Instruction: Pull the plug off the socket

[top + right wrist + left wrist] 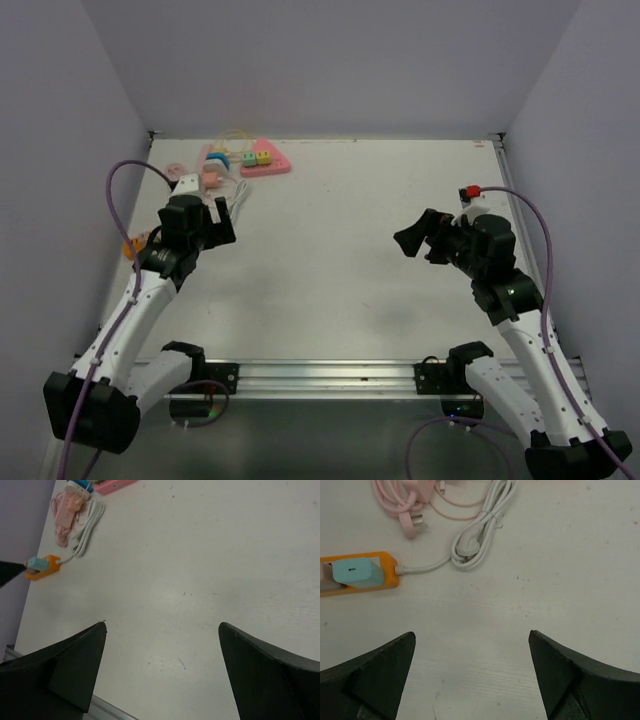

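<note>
The orange socket strip (387,572) lies on the left side of the counter (330,230), close to the left wall. A light blue plug (357,572) sits in it, pressed into the top face. From the end of the strip a white cable (480,535) goes out and finishes in a tied bundle just beside it. A pink cable (402,502) with its own pink plug lies a little further, near the white bundle. At the far edge of the counter there is a pink triangular block (265,160) with small coloured pieces on it.

The left tool (470,645) hangs above the bare counter with its jaws wide, and it holds nothing. In its own camera the strip and the plug are ahead and to the left, apart from both jaws.

The right tool (162,630) is over the right half of the counter, also wide and with nothing in it. It is well apart from the strip, which its camera shows small near the left wall
</note>
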### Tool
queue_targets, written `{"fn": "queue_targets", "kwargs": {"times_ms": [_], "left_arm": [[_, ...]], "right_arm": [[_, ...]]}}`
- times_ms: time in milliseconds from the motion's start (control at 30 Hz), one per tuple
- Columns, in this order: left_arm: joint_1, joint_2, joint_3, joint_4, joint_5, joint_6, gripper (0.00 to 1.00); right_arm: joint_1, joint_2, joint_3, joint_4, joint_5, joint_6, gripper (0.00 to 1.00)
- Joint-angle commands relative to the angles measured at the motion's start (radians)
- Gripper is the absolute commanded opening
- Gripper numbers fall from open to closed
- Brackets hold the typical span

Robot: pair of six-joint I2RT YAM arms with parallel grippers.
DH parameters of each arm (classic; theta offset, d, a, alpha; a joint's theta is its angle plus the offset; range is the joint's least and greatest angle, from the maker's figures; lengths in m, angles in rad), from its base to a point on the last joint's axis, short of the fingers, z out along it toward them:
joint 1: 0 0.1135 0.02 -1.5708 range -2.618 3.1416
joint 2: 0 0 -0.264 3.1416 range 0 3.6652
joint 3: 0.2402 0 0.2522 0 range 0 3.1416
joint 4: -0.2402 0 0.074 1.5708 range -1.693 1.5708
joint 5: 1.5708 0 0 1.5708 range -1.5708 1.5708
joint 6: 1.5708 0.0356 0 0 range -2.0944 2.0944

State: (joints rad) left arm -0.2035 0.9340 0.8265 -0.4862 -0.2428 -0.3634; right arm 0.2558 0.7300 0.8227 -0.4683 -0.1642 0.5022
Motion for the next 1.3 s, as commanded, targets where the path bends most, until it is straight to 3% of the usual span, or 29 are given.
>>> {"fn": "queue_targets", "kwargs": {"times_ms": [0,300,500,833,1033,1067,1133,1267], "left_arm": [[0.001,0.126,0.034,0.086,-0.003,0.000,1.00],[0.032,0.613,0.255,0.167,-0.059,0.053,1.00],[0.035,0.837,0.426,0.161,-0.079,0.126,1.00],[0.055,1.008,0.471,0.207,-0.073,0.158,0.94],[0.053,1.011,0.412,0.247,-0.015,0.153,0.68],[0.055,1.010,0.408,0.245,0.002,0.149,0.54],[0.050,0.996,0.389,0.245,0.010,0.139,0.35],[0.036,0.967,0.367,0.219,0.025,0.110,0.09]], "right_arm": [[-0.001,-0.007,-0.051,0.091,-0.132,0.030,0.99],[0.023,-0.050,-0.167,0.194,-0.199,0.079,0.99],[0.043,-0.076,-0.174,0.163,-0.181,0.058,0.99],[0.048,-0.087,-0.192,0.175,-0.218,0.107,0.99],[0.049,-0.081,-0.194,0.174,-0.221,0.119,0.99],[0.048,-0.077,-0.195,0.175,-0.222,0.121,0.99],[0.049,-0.070,-0.194,0.181,-0.236,0.131,0.99],[0.048,-0.069,-0.194,0.185,-0.247,0.147,0.99]]}}
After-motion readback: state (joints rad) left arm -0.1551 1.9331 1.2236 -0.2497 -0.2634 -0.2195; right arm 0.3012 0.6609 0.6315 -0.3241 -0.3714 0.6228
